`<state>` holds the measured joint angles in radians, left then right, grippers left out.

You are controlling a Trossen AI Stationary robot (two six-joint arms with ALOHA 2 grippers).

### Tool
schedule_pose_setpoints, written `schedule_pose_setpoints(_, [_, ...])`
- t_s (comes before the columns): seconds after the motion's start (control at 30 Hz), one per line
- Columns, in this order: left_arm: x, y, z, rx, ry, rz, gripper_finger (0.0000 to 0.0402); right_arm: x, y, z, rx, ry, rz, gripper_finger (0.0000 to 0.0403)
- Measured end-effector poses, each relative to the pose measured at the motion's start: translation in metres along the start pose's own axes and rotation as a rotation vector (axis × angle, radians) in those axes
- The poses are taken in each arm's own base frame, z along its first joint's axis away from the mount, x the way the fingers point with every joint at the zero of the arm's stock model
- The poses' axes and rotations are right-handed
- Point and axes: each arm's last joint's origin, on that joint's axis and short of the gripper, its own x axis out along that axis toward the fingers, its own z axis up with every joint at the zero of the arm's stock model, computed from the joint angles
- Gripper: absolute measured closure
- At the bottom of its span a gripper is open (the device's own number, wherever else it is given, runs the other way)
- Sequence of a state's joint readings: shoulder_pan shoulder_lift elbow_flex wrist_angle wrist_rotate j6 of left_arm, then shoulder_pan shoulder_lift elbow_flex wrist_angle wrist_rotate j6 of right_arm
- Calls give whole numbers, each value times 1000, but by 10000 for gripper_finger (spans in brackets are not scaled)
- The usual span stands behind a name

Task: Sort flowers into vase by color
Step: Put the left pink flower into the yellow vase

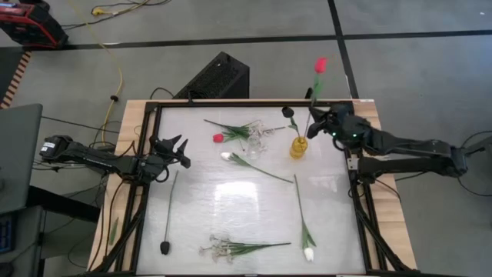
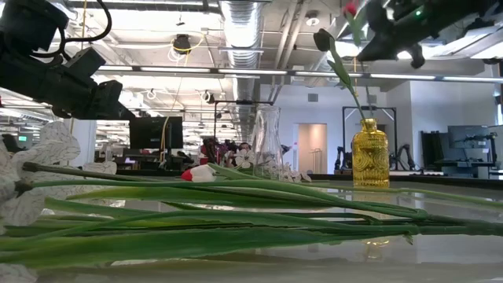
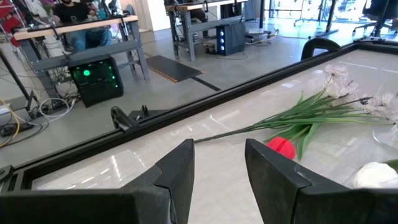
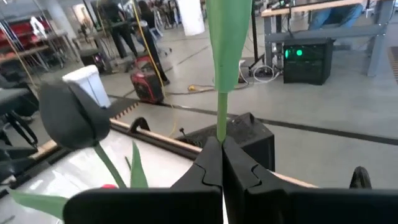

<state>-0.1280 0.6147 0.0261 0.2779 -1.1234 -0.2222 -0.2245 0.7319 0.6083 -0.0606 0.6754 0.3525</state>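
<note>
I'm holding the right gripper (image 1: 317,115) just above the yellow vase (image 1: 297,146) near the table's (image 1: 254,196) back right corner, its fingers pressed together on the green stem of a red tulip (image 1: 320,65), whose bloom is hanging out past the table's back edge. A dark purple bloom (image 1: 287,111) is already standing in that vase, its head showing close by in the right wrist view (image 4: 71,115). The left gripper (image 1: 175,148) is waiting over the table's left edge with its fingers spread and nothing between them. On the tabletop I'm seeing another red tulip (image 1: 218,138) lying beside a clear vase (image 1: 254,143) with a sprig of small white blossoms (image 1: 265,129), a white tulip (image 1: 228,156) just in front of them, a second white tulip (image 1: 308,252) toward the front right, another white sprig (image 1: 219,248) at the front, and a dark-headed stem (image 1: 165,247) at the front left.
</note>
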Motion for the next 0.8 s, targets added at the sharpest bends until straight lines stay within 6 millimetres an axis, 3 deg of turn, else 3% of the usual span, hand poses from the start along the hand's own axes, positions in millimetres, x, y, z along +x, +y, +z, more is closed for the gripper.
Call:
schedule_pose_setpoints(0.63, [0, 0, 0, 0, 0, -2, 269, 4, 13, -15, -35, 36, -57, 386])
schedule_pose_setpoints(0.8, [0, -1, 0, -1, 4, -21, 269, 5, 13, -34, -30, 23, -125, 386])
